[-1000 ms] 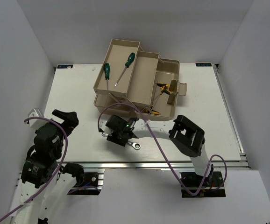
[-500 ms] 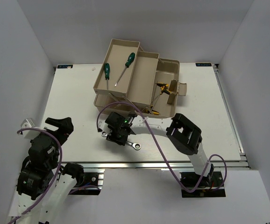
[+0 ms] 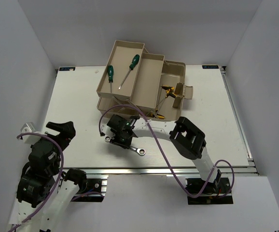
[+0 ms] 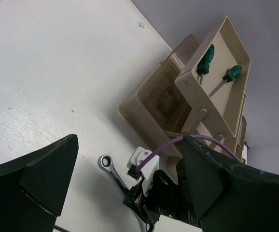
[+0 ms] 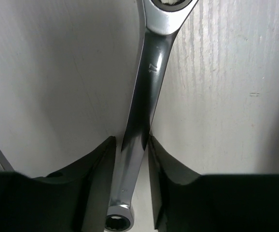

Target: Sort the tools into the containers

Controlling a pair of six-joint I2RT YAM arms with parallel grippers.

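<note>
Wrench (image 5: 144, 92) sits between your right hand's closing fingers: the wrist view shows both fingers (image 5: 89, 169) at the sides of its shank, close to the smaller end, with the ratchet head pointing away. It lies flat on the worktop (image 3: 76, 96), just in front of the toolbox (image 3: 174, 64). I see no gap beneath it, so I judge it not yet lifted. Pinching across the narrow shank makes sense, since a flat tool offers no other edge to take. Your left hand (image 3: 62, 129) hangs wide open and empty near its own base, well apart from the work, which leaves the route free. Both screwdrivers (image 3: 110, 74) lie in the raised tray (image 3: 128, 43) and the yellow-handled tools (image 3: 167, 94) in the toolbox's lower part, so the wrench looks like the last tool out. Lift straight up before you swing toward the toolbox, or the shank may twist between the fingers.
</note>
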